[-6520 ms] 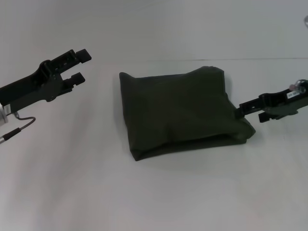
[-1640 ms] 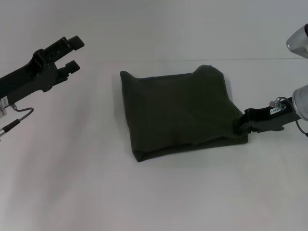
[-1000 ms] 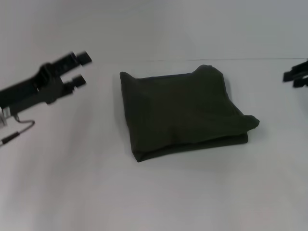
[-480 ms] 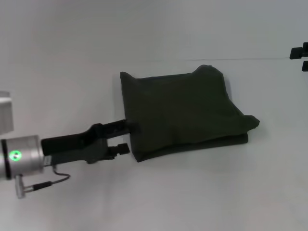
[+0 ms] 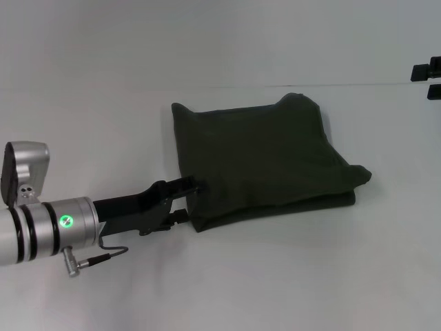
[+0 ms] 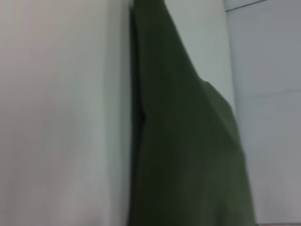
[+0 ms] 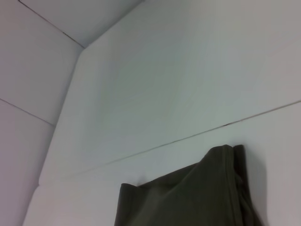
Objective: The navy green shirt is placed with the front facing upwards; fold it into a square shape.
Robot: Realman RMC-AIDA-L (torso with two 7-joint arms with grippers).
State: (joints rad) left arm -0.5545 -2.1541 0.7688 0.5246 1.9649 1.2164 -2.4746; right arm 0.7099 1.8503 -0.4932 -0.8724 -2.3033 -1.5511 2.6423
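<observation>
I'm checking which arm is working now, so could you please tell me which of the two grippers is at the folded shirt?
The left gripper, low at the near left corner of the navy green shirt. The right gripper is raised well off to the far right, away from the cloth.

Soft, even light from overhead fills the room, leaving the white table (image 5: 289,276) bright and free of glare. The folded shirt (image 5: 265,158) reads very dark, its creases barely visible, with a thin shadow under its near edge. A green lamp glows on the left arm (image 5: 48,231). The left wrist view is blurred, the cloth (image 6: 188,155) too close to focus.
</observation>
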